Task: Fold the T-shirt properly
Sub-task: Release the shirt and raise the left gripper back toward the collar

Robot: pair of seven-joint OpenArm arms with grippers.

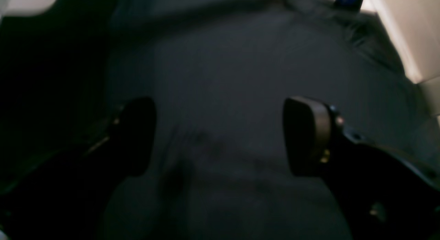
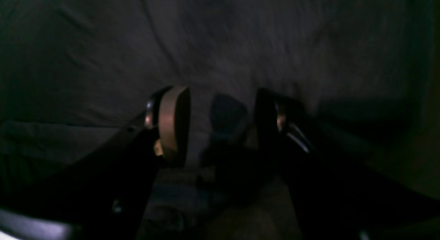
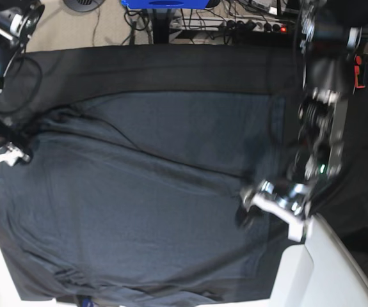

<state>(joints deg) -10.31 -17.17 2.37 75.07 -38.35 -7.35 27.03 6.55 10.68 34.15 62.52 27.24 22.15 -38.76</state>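
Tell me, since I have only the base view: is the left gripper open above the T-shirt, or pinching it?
Observer: Open. The left wrist view shows the left gripper with its pads wide apart and only flat T-shirt fabric in the gap.
Operator: And the right gripper? It sits at the edge of my frame.
Observer: The right wrist view shows the right gripper with a clear gap between its pads. I see no fold gripped, though that picture is dark and blurred.
Operator: Any creases ahead of it?
Observer: Yes, a long crease runs across the dark cloth beyond its fingers. I cannot tell whether that is shirt or tablecloth.
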